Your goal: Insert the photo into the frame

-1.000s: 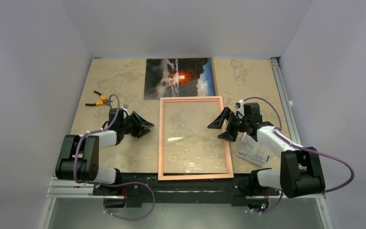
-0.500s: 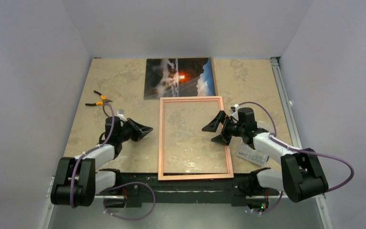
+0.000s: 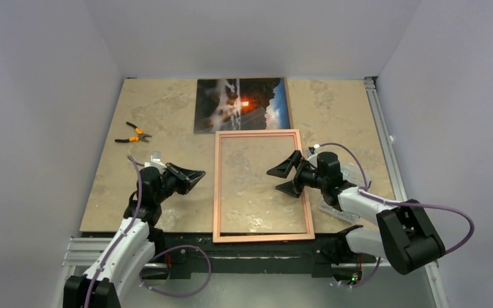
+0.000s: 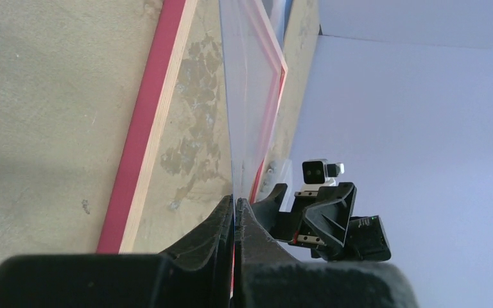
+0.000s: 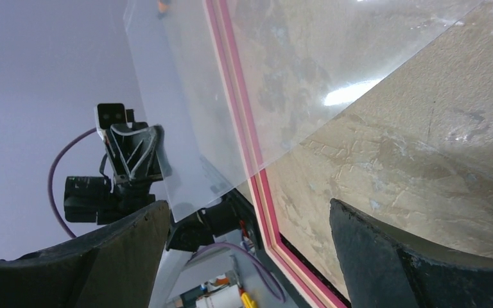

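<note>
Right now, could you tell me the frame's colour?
Frame: tan with a pink edge; left wrist view.

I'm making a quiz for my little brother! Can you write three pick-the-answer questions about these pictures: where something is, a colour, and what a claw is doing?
1. Where is the photo? A) lying beyond the frame's far end B) inside the frame C) under the pliers
2. Which colour shows on the frame? A) green B) blue C) pink
3. The left claw is: A) wide open B) holding the pliers C) shut on the clear sheet
Answers: 1 A, it lies flat past the frame. 2 C, the left wrist view shows a pink strip. 3 C, its fingers pinch the sheet's edge.
</note>
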